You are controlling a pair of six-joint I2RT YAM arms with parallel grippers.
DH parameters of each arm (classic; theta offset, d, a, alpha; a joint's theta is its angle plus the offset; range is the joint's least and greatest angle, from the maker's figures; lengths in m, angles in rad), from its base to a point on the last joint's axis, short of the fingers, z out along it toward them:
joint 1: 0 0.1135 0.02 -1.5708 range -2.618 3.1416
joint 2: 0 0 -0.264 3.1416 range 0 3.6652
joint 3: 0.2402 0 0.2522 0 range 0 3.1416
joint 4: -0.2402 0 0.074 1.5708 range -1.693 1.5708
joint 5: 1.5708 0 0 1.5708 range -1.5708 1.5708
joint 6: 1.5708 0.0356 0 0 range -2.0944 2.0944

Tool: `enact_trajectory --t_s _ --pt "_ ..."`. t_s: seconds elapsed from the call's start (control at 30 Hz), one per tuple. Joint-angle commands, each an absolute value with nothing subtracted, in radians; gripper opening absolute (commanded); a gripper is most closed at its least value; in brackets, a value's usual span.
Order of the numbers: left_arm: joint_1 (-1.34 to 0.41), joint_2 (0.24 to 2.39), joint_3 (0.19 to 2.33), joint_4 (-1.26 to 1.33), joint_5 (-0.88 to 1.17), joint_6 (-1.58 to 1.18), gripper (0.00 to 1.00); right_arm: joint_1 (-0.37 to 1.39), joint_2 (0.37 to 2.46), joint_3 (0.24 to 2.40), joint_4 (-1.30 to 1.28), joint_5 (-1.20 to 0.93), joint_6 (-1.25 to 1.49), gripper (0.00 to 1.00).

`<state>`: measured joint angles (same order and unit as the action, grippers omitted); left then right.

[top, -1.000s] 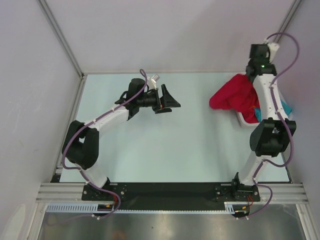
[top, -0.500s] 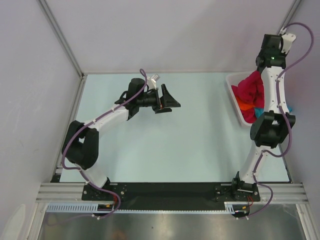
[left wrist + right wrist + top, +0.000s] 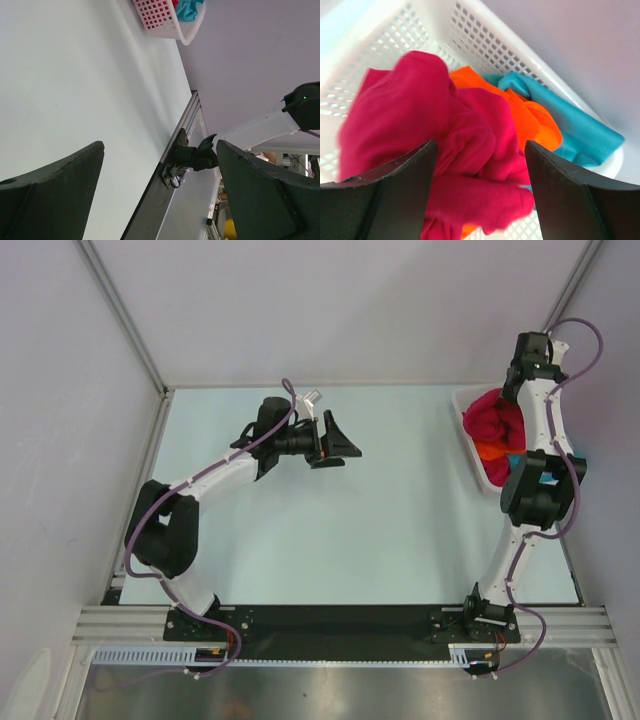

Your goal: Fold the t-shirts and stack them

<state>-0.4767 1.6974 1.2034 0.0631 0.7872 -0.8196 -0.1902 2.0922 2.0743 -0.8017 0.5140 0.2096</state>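
a second ago we saw the crimson t-shirt (image 3: 415,115) hanging from the closed right gripper (image 3: 480,145) and spreading out past the left rim of the basket (image 3: 485,35) onto the table (image 3: 350,530). now it is bunched inside the basket at its far end. the right gripper's jaws have spread wide above it and pinch nothing, with the crimson cloth lying loose below and between the fingers. the right wrist has swung back toward the far right corner.

the orange t-shirt (image 3: 532,115) lies in the basket beside and partly under the crimson one, and the teal t-shirt (image 3: 575,127) lies against the basket's wall beyond it.

the left gripper (image 3: 160,145) has not moved. it hangs over the middle of the table, jaws spread wide and holding nothing.
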Motion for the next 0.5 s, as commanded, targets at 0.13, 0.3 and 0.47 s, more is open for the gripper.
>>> enact_trajectory --t_s 0.13,0.3,0.47 --pt "-0.482 1.69 1.22 0.078 0.804 -0.779 1.0 -0.141 1.801 1.906 -0.71 0.543 0.213 0.86" --pt "-0.482 1.677 1.21 0.075 0.804 -0.775 1.0 -0.129 1.654 1.639 -0.678 0.474 0.255 0.86" --pt "-0.483 1.648 1.194 0.075 0.802 -0.772 1.0 -0.107 1.574 1.36 -0.643 0.411 0.348 0.86"
